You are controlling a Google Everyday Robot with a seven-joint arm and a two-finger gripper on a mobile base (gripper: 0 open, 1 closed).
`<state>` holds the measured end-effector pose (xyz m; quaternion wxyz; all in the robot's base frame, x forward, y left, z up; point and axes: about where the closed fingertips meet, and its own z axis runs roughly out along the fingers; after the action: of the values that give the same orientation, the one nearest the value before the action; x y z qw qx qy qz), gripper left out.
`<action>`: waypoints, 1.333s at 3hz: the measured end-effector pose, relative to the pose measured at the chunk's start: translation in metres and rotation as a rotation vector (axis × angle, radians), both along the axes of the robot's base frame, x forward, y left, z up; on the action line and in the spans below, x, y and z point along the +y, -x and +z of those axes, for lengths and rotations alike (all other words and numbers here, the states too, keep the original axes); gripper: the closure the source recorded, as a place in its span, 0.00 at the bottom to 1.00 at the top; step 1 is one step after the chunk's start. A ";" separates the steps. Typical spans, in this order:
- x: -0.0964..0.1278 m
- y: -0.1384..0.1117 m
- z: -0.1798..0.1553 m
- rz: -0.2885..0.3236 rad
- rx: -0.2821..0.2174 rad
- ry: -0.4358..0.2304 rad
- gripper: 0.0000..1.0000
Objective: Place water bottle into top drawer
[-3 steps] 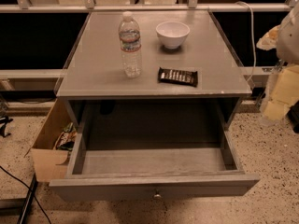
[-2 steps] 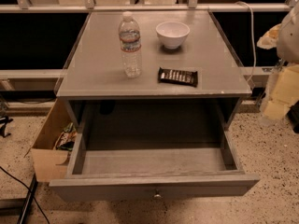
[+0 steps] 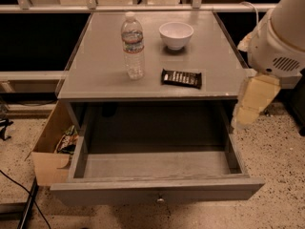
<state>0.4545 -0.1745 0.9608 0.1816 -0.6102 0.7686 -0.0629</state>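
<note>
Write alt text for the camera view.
A water bottle stands upright on a grey table above the open top drawer. A white bowl and dark bar sit beside it; the gripper hangs off the table's right side.

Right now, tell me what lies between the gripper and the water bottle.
In the camera view, a dark snack bar lies on the tabletop between them; the gripper hangs beside its right edge, the water bottle stands upright back left.

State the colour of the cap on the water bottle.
White cap on the water bottle, camera view; the gripper hangs right of the top drawer.
</note>
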 end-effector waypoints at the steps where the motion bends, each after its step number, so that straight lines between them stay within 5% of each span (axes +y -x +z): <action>1: 0.033 -0.026 -0.015 -0.006 -0.033 -0.024 0.00; 2: 0.063 -0.054 -0.030 0.014 -0.085 -0.083 0.00; 4: 0.069 -0.070 -0.023 -0.011 -0.134 -0.133 0.00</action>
<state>0.5243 -0.1057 0.9381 0.2725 -0.5870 0.7604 -0.0536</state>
